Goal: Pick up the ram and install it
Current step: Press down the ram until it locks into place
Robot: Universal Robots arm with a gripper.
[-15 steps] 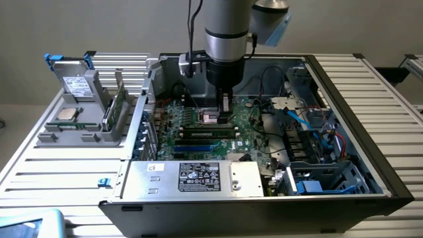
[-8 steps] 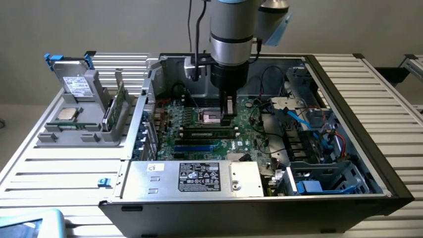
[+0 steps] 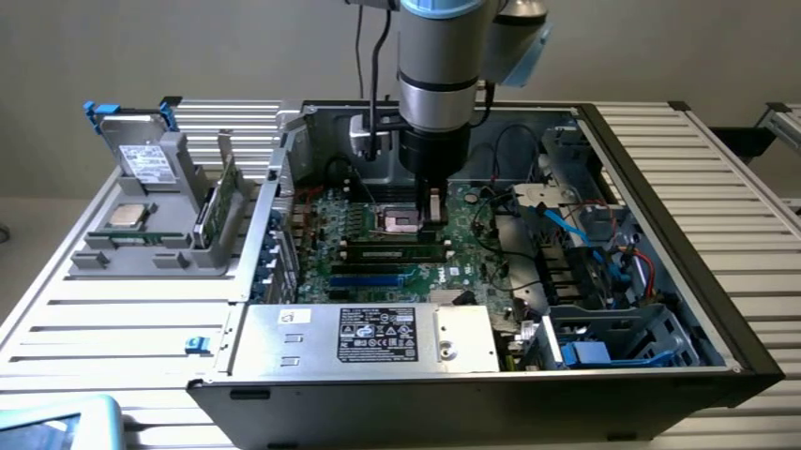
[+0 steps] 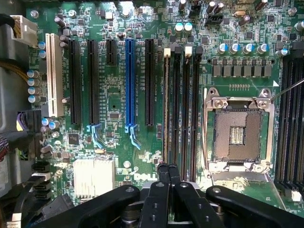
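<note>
Hovering over the motherboard (image 3: 466, 246) with fingers pressed together, my gripper (image 3: 433, 214) sits just beside the ram (image 3: 394, 247), slotted at seven o'clock in the exterior view, seemingly mid-install; seating likely demands a straight, even press.

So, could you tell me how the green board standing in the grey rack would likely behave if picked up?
The green board looks thin and flat, so probably stiff and light. It stands on edge in the grey rack, so a sideways nudge might tip it.
</note>
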